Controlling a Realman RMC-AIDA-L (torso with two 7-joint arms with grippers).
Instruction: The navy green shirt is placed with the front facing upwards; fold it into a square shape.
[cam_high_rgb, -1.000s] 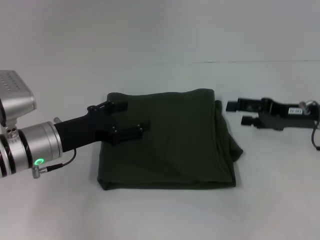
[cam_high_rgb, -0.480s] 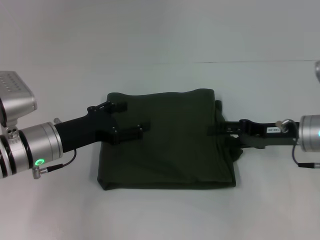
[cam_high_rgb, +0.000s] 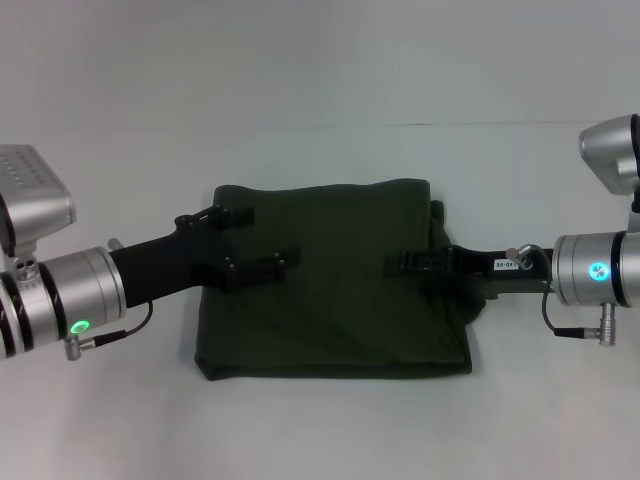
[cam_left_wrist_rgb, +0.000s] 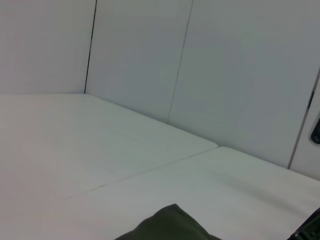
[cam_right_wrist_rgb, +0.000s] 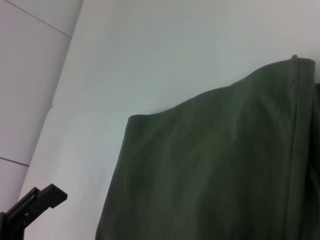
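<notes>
Reaching in from 3 o'clock onto the nearly square navy green shirt (cam_high_rgb: 335, 280) at table centre, right gripper (cam_high_rgb: 400, 265) wide, advanced since a second ago; left gripper (cam_high_rgb: 268, 238) wide at 9 o'clock, likely final smoothing.

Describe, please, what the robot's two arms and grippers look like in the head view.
Both arms have silver cylindrical wrists with a lit ring, green on the left and blue on the right, and a thin black cable. The left gripper is matte black with flat two-pronged fingers; the right gripper is black too, with a small white label on its body.
</notes>
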